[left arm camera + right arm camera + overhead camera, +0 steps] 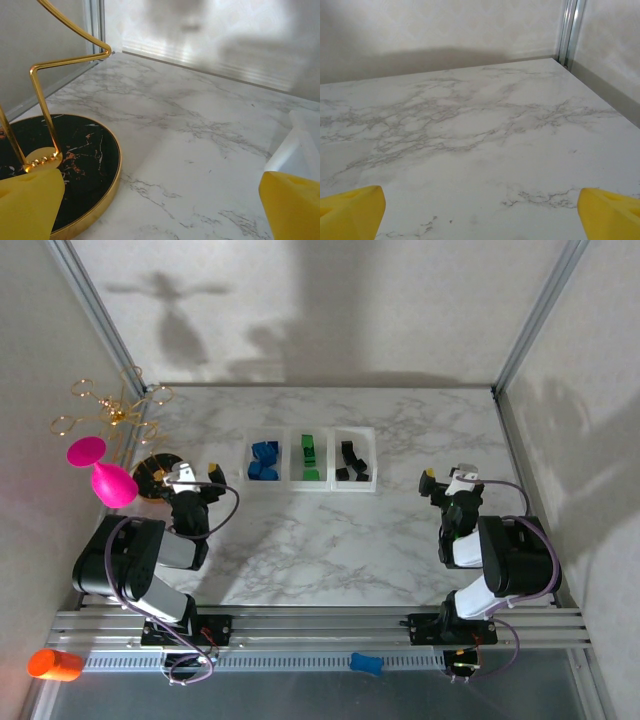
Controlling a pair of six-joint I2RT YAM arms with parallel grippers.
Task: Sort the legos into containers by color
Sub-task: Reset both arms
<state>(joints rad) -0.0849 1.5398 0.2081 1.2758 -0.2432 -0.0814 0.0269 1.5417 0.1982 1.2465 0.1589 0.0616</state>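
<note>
Marble (pixel 330 550) open before containers (pixel 310 487) | left end effector (pixel 190 473) agape | right end effector (pixel 447 478) agape

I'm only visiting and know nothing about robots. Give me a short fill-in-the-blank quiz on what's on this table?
1. The legos in the middle compartment of the containers are ____.
2. The black legos lie in the ____ compartment.
3. The left gripper and right gripper both have their jaws ____.
4. The black dish by the left gripper has a ____ rim.
Missing words: green; right; open; gold.
</note>
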